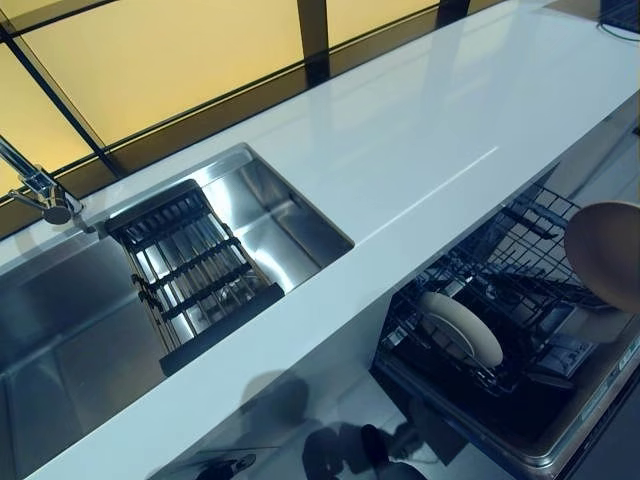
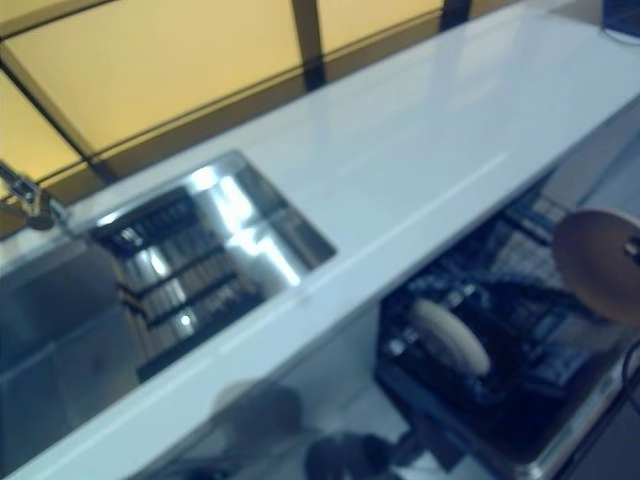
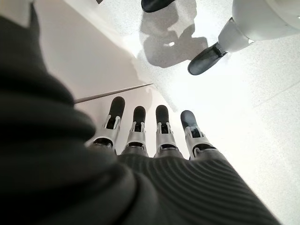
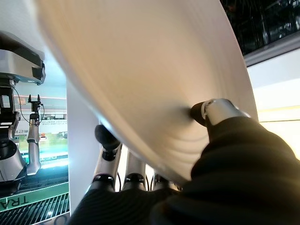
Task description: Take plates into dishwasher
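Here the left hand (image 3: 150,140) hangs with straight, relaxed fingers over the floor (image 3: 262,93). A sink (image 1: 60,340) sits in the white counter (image 1: 430,130). The right hand (image 4: 220,117) pinches a plate (image 1: 605,250) above the dishwasher rack (image 1: 520,250), where another plate (image 1: 460,327) stands.

You have the countertop (image 1: 420,150) running across the view, with the sink (image 1: 60,330) set into it at your left. A rack (image 1: 195,270) lies across the sink, and the faucet (image 1: 35,190) stands behind the sink at the far left. Below the counter's front edge, to your right, the dishwasher rack (image 1: 500,300) is pulled out; one plate (image 1: 460,328) stands in it. A second plate (image 1: 605,252) is above that rack's right side, at the view's right edge.
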